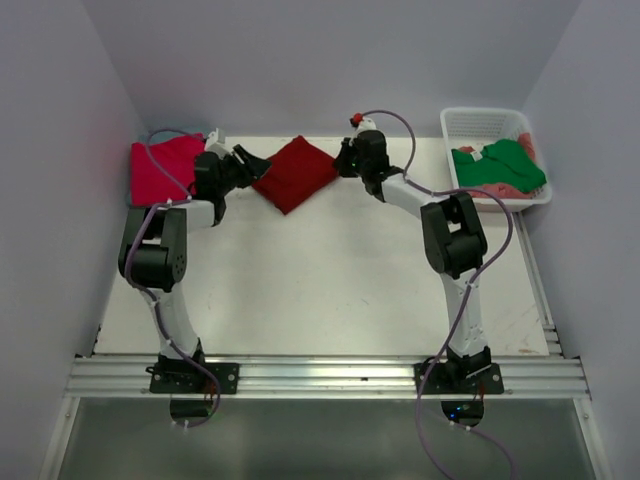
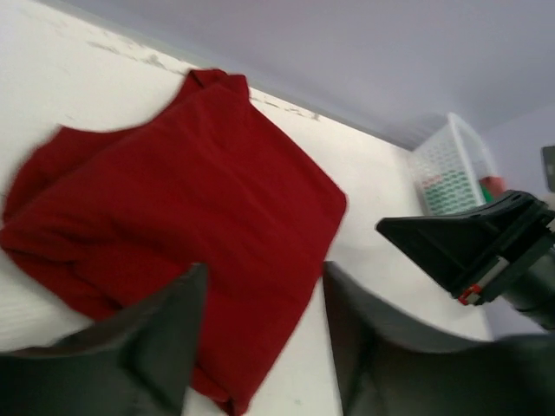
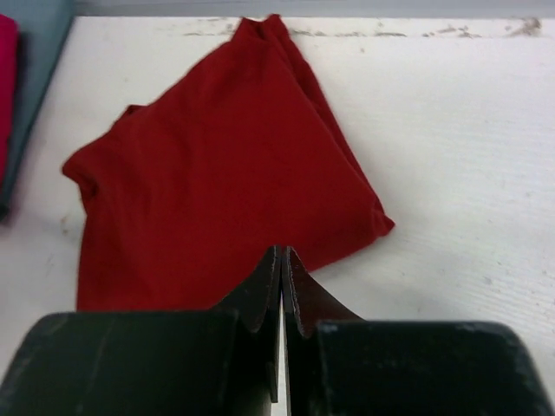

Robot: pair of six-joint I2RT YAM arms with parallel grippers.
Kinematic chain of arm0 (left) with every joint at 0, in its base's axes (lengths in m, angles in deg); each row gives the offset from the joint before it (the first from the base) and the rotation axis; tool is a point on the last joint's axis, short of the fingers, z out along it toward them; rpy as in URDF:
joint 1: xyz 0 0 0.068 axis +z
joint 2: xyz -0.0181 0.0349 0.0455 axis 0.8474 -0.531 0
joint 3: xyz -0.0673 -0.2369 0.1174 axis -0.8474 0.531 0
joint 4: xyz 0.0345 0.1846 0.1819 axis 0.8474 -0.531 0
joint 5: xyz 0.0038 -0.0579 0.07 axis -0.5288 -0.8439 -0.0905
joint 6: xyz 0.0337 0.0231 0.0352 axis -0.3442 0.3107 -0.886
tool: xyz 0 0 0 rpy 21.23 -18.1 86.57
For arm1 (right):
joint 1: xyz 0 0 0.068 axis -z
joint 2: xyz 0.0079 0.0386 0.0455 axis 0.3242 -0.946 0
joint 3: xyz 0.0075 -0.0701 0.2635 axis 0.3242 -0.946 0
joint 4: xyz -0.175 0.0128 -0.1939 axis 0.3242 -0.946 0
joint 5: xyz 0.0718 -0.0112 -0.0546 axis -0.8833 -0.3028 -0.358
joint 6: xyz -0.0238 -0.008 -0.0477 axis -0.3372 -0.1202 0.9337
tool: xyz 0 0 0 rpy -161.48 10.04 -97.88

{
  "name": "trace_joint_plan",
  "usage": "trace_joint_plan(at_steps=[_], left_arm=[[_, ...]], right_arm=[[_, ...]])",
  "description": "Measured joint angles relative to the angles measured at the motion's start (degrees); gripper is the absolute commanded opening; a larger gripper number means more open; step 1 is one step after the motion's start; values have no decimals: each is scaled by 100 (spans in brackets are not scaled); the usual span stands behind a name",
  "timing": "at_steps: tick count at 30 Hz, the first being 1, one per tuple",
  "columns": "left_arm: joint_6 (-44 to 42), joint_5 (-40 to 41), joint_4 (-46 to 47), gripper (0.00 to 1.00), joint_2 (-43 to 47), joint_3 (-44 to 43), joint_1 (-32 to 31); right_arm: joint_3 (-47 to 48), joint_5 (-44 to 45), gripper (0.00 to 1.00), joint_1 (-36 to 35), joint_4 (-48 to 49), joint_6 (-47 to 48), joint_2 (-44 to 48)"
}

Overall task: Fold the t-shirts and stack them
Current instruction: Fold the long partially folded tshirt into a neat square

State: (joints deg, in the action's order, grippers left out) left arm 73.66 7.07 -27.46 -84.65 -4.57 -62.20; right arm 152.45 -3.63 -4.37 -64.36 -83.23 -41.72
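A folded dark red t-shirt (image 1: 293, 173) lies flat at the back middle of the table, also in the left wrist view (image 2: 173, 199) and the right wrist view (image 3: 217, 182). My left gripper (image 1: 247, 163) is open at the shirt's left corner, its jaws standing over the shirt's edge (image 2: 264, 338). My right gripper (image 1: 343, 158) is shut and empty just off the shirt's right corner (image 3: 284, 256). A magenta-pink shirt (image 1: 160, 168) lies folded at the back left, on a teal shirt whose edge shows in the right wrist view (image 3: 39, 61). A green shirt (image 1: 505, 165) lies in the basket over a salmon-pink one (image 1: 524, 142).
The white lattice basket (image 1: 480, 122) stands at the back right corner and shows in the left wrist view (image 2: 451, 165). Grey walls close in the back and both sides. A metal rail (image 1: 330, 375) runs along the near edge at the arm bases.
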Motion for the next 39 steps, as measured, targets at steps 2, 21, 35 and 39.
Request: trace_joint_plan(at_steps=[2, 21, 35, 39], left_arm=[[131, -433, 149, 22, -299, -133, 0], [1012, -1639, 557, 11, -2033, -1069, -31], [931, -1810, 356, 10, -1060, 841, -186], [844, -1886, 535, 7, -387, 1952, -472]], right_arm=[[116, -229, 0, 2, -94, -17, 50], [1585, -1207, 0, 7, -872, -911, -1537], [-2559, -160, 0, -654, -374, -610, 1274], [-3650, 63, 0, -979, -376, -584, 2144]])
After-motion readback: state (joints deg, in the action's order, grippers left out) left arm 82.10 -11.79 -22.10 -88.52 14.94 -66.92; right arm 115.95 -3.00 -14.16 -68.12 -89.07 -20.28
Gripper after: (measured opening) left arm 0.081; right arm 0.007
